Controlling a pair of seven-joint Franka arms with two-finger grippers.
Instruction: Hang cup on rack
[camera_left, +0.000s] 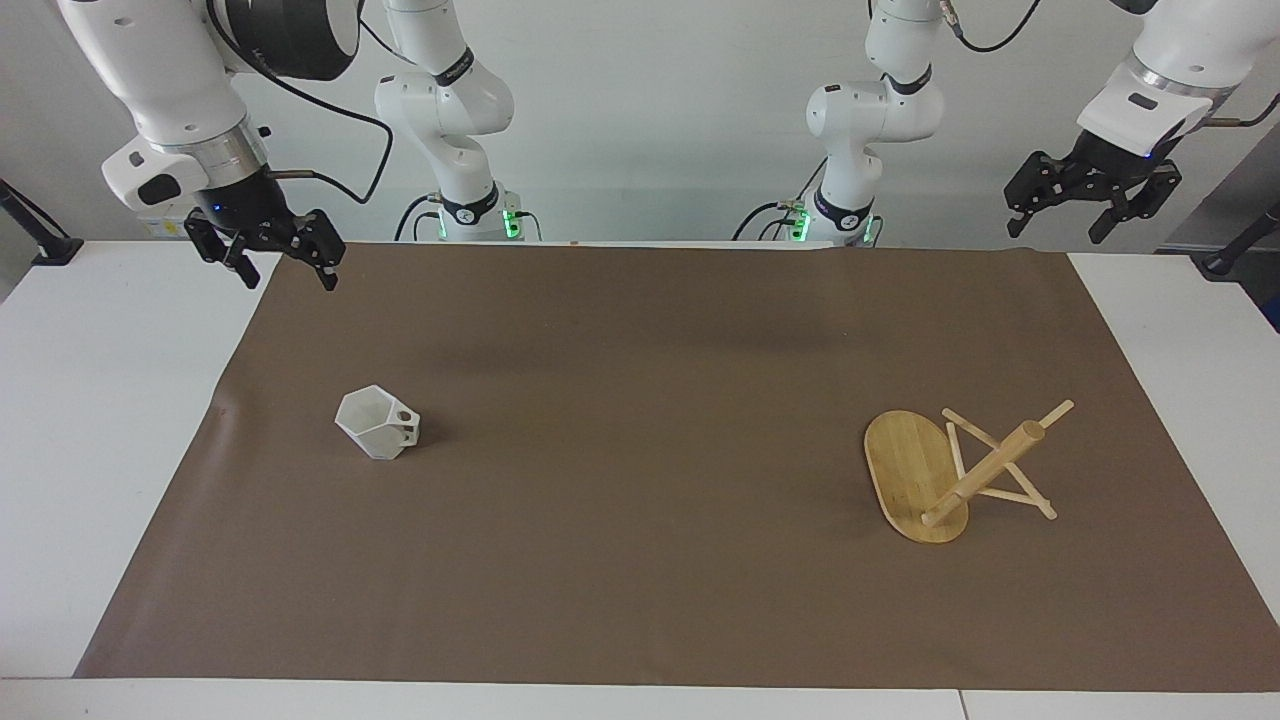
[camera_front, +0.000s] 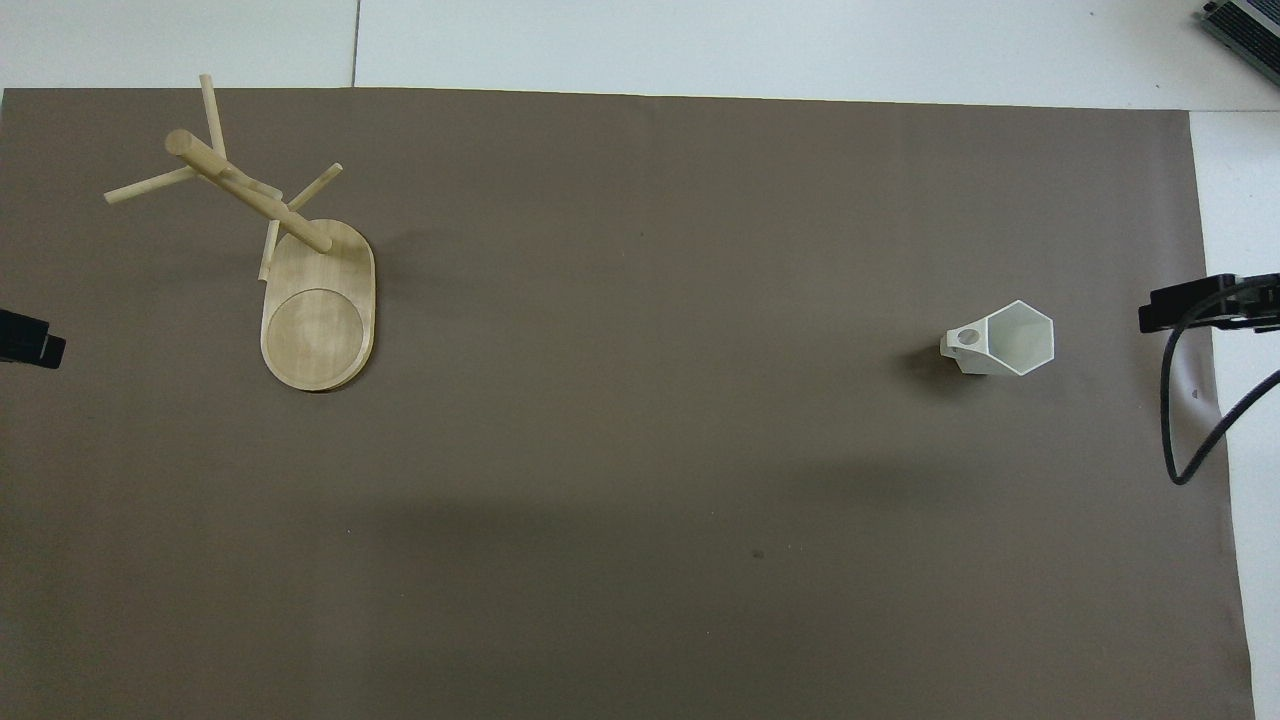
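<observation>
The white faceted cup (camera_left: 378, 423) stands opening up on the brown mat toward the right arm's end of the table. Its handle points toward the middle. It also shows in the overhead view (camera_front: 1003, 342). The bamboo rack (camera_left: 915, 470) stands on its oval base toward the left arm's end, and its post (camera_left: 985, 470) carries thin crossing pegs. It also shows in the overhead view (camera_front: 318, 312). My right gripper (camera_left: 272, 262) hangs open and empty over the mat at the cup's end, well apart from the cup. My left gripper (camera_left: 1058, 228) hangs open and empty above the table at the rack's end.
The brown mat (camera_left: 640, 560) covers most of the white table (camera_left: 90, 450). A black cable (camera_front: 1185, 420) hangs from the right arm over the mat's edge. Only the tips of the left gripper (camera_front: 28, 340) and the right gripper (camera_front: 1195, 305) show in the overhead view.
</observation>
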